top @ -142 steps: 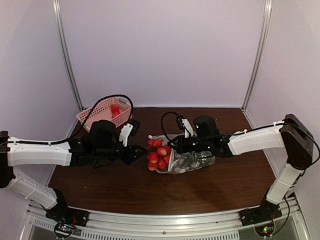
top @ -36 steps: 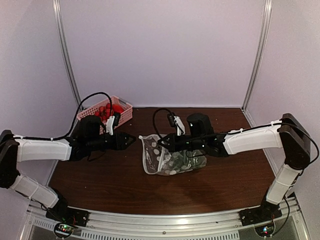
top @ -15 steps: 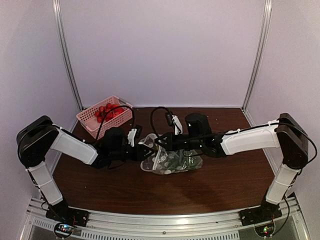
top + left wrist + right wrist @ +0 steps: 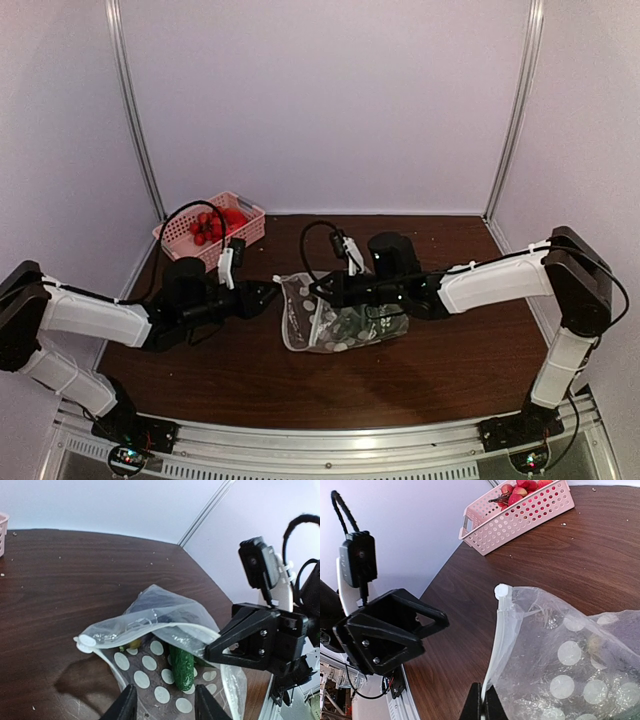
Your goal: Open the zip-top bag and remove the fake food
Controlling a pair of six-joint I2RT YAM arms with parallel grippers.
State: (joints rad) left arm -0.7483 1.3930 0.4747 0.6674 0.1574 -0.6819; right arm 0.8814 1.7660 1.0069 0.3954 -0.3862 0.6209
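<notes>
The zip-top bag lies at the table's middle, clear with white dots, its mouth open toward the left. My right gripper is shut on the bag's white zip strip and holds the upper lip up; it also shows in the left wrist view. My left gripper is open and empty just left of the mouth, its fingers apart at the opening. A green cucumber piece lies inside the bag. The red-yellow grape bunch sits in the pink basket.
The pink lattice basket stands at the back left corner, also in the right wrist view. Small crumbs dot the dark wooden table. White walls and metal posts close in the back and sides.
The grape bunch went from the bag's mouth into the basket with my left gripper. The left gripper came back to the bag and now sits slightly further left. The right gripper kept its hold.
</notes>
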